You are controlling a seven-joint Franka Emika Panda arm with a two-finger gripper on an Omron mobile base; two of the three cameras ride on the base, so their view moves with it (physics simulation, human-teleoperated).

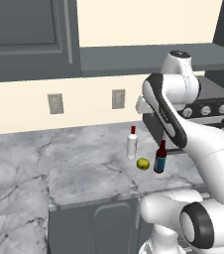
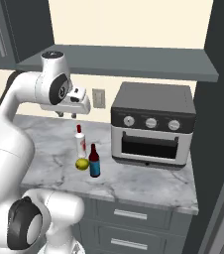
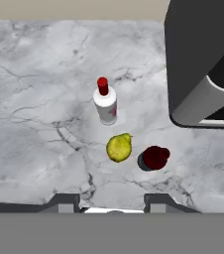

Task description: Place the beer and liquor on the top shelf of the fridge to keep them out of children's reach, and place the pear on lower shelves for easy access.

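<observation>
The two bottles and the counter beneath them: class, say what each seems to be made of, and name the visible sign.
The beer: probably dark glass, its red-brown body smooth, with a blue label around it. The liquor: whitish and translucent, glass or plastic, which one is unclear; the red cap looks like plastic or metal. The counter: likely polished marble or a marble-look stone, grey-white with dark veins.

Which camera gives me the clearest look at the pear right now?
Hand view: the pear lies large and unblocked, seen from above between the bottles. Both base views show it small, a yellow-green blob on the counter.
</observation>
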